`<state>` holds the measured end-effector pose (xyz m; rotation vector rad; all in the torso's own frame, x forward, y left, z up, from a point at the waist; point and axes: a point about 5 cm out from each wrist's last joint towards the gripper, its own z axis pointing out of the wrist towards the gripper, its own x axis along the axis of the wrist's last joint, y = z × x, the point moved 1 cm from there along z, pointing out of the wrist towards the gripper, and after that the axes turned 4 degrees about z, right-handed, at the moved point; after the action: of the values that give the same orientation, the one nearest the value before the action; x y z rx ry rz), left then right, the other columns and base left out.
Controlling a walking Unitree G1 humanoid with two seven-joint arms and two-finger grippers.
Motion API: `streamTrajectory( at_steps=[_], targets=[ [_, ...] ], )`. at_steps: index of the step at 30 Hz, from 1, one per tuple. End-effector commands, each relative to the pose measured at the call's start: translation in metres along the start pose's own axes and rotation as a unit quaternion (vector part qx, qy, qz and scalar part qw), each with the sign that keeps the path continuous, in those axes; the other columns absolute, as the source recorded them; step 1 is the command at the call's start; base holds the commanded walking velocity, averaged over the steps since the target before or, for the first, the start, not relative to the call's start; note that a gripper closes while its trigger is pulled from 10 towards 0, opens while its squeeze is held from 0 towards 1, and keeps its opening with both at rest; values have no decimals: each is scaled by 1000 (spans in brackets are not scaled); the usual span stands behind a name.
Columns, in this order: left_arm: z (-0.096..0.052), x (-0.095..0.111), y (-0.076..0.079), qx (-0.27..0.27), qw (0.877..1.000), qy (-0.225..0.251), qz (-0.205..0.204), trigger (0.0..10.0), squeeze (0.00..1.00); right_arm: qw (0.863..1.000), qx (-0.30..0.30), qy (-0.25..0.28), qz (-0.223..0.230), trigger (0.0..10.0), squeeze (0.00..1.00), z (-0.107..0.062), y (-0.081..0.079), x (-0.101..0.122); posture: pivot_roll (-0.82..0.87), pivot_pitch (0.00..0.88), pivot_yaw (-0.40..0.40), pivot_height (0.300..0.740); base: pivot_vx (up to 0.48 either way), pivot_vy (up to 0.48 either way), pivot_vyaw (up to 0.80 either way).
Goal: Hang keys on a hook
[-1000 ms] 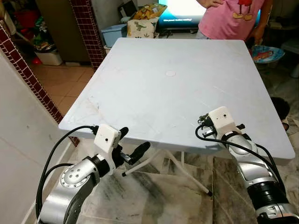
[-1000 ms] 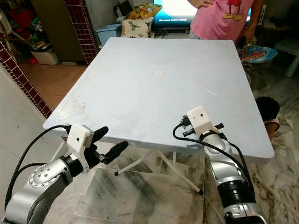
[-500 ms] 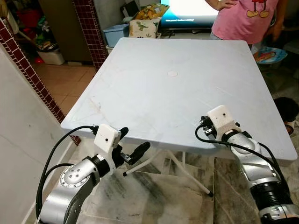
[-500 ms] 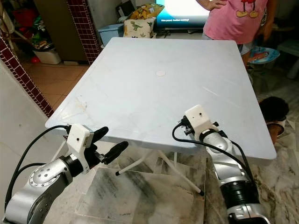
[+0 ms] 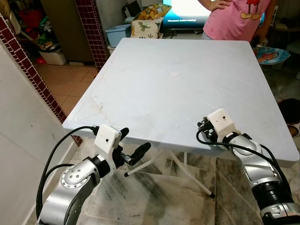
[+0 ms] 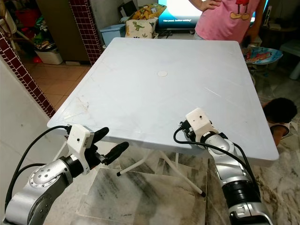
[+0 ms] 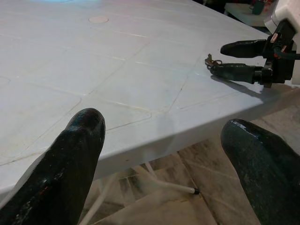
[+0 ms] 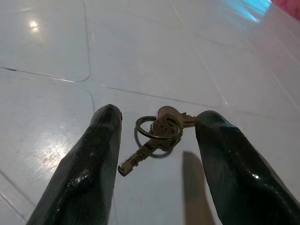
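The right arm reaches forward from the 5 o'clock corner of the head view, elbow bent, wrist low over the near edge of the white table (image 5: 178, 61). Its right gripper (image 8: 157, 129) lies almost flat on the tabletop with the two fingers (image 8: 89, 173) spread apart, and the keys (image 8: 157, 129) rest on the table in the gap between the tips, not clamped; whether a tip touches them cannot be told. There is one ring with at least two keys on it, one pointing back toward the wrist.

The left arm comes in from 7 o'clock, forearm angled up, and its left gripper (image 5: 131, 145) hangs a little above and just in front of the table's near edge, fingers wide apart and empty.

One person (image 5: 234, 18) in a pink shirt stands beyond the far edge, at 1 o'clock.
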<state>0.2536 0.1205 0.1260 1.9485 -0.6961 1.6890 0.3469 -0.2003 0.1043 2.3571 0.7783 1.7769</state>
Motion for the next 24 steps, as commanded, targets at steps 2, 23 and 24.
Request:
streamTrajectory(
  at_steps=[2,23,24],
  targets=[
    [-1,1,-3,1,1000,-3,8,10000,0,1000,3,7,4,10000,0,4,2,5,72,45,98,740,0,0,0],
    [-3,2,-3,-4,1000,-5,13,10000,0,998,-7,-2,55,0,0,10,4,-7,81,39,105,740,0,0,0],
    [-3,2,-3,-4,1000,-5,13,10000,0,998,-8,-2,56,0,0,10,3,-7,81,39,105,740,0,0,0]
  ],
)
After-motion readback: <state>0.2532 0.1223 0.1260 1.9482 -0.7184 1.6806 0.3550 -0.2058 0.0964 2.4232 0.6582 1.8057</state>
